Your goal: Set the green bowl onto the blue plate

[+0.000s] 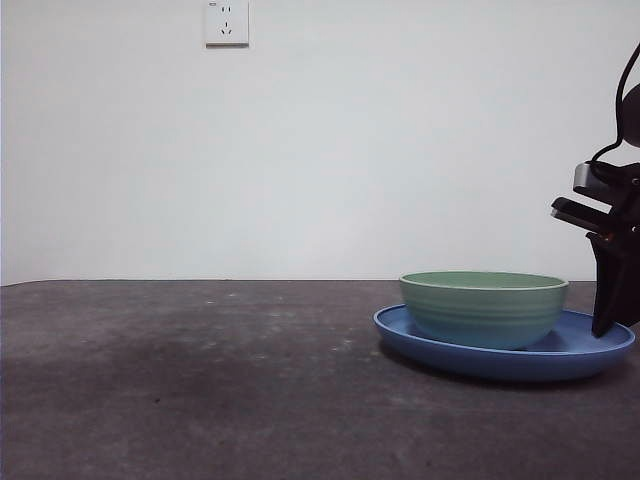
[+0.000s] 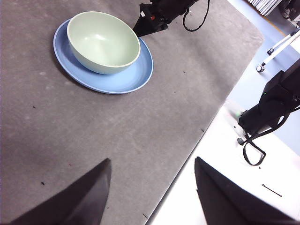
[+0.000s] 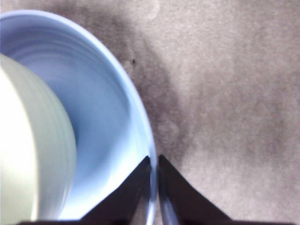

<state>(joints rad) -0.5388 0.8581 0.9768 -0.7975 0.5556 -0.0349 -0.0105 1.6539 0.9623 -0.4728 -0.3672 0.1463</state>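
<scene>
Dark grey, mottled surface (image 1: 200, 380); no readable writing anywhere. Left hand (image 2: 152, 194): jaws spread wide, holding nothing, well apart from the dishes. Wide, shallow, glossy blue plate (image 1: 600, 352): on the surface. Pale mint-green ridged round bowl (image 1: 484, 308): upright on the plate. Right hand (image 3: 153, 187): jaws nearly closed, straddling the plate's rim. White wall socket (image 1: 227, 22): behind.

Glossy blue plate (image 1: 505, 355); faintly ridged, smooth green bowl (image 1: 484, 308), perhaps plastic; matt, rough grey tabletop (image 1: 200, 380).
</scene>
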